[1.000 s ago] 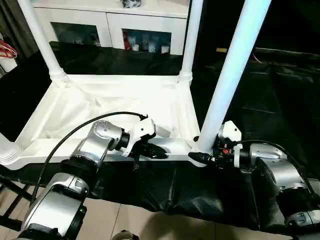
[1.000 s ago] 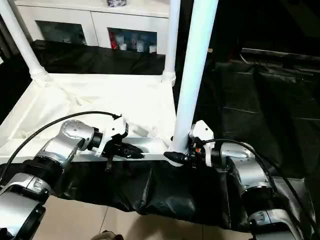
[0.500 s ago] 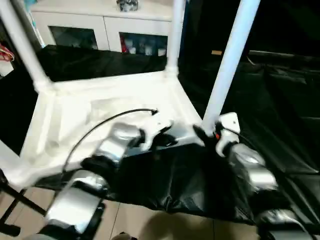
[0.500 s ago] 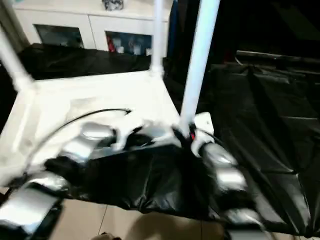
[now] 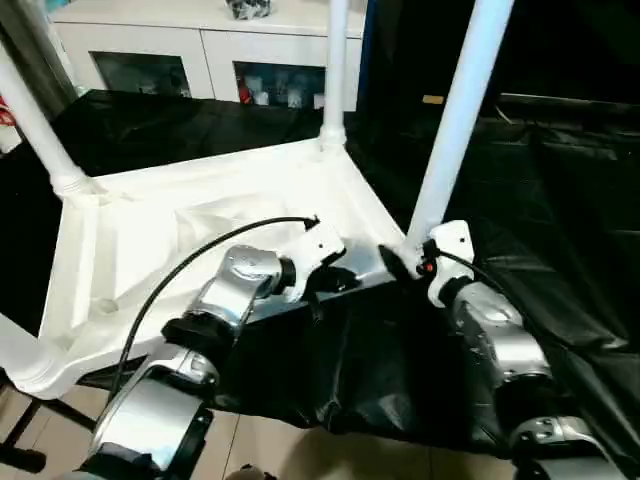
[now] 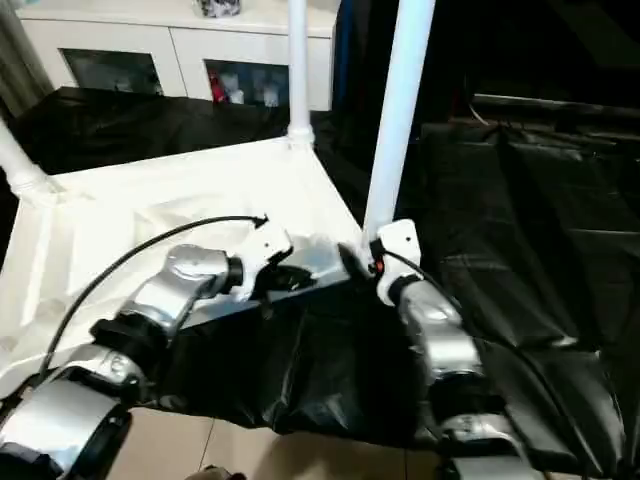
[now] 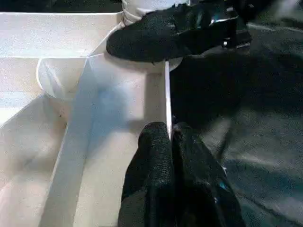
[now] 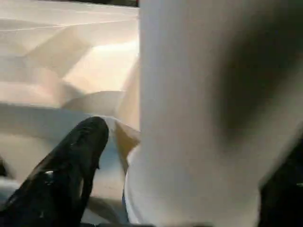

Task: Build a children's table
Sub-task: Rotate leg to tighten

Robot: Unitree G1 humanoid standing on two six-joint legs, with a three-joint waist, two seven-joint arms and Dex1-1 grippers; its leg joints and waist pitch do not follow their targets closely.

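The children's table (image 5: 180, 215) lies upside down on the black cloth, its white legs standing up from the corners. The near right leg (image 5: 455, 120) rises beside my right gripper (image 5: 400, 262), which is open. Its fingers (image 8: 71, 165) stand either side of the leg's base, and a gap shows between them and the leg. My left gripper (image 5: 340, 282) is shut on the thin near rim (image 7: 166, 94) of the top, just left of that corner. Other legs stand at the far right (image 5: 335, 70), the far left (image 5: 40, 120) and the near left (image 5: 20, 355).
A white cabinet with glass doors (image 5: 200, 50) stands behind the table. Black cloth (image 5: 560, 200) covers the surface to the right and hangs over the front edge. Beige floor (image 5: 260, 440) shows below, with a black stand foot (image 5: 20, 445) at the lower left.
The table top has turned, its near right corner pushed away from me as both arms reached forward. My right gripper's fingers have spread off the leg's base. The left grip holds.
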